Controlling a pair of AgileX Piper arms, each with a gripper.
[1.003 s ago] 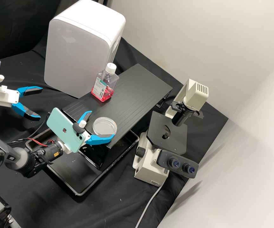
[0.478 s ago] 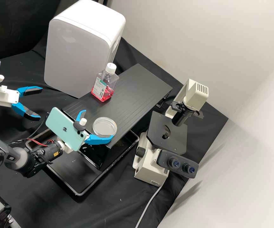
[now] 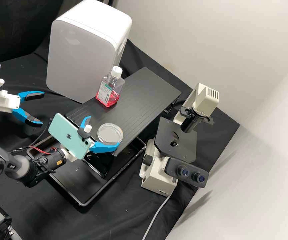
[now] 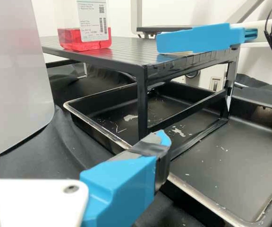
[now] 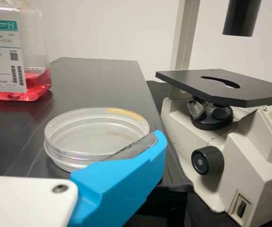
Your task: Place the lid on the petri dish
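R gripper (image 3: 105, 130) released, fingers (image 3: 105, 146) spread either side of petri dish (image 3: 110, 133), not clamping. Dish w/ lid (image 5: 96, 127) on, at 7 o'clock end of shelf (image 3: 140, 96); flask (image 3: 109, 88) at 12 o'clock. L gripper (image 3: 42, 109) also released, 9 o'clock, above bench (image 3: 124, 213).

Not much going on here tbh. The right arm's white gripper with bright blue fingers (image 3: 105, 130) is still beside the clear round plastic petri dish (image 3: 110, 133). The mint-green phone strapped to its wrist (image 3: 70, 140) tilted a bit. That all happened in the first half second. Since then it's maybe drifted a hair, hard to say.
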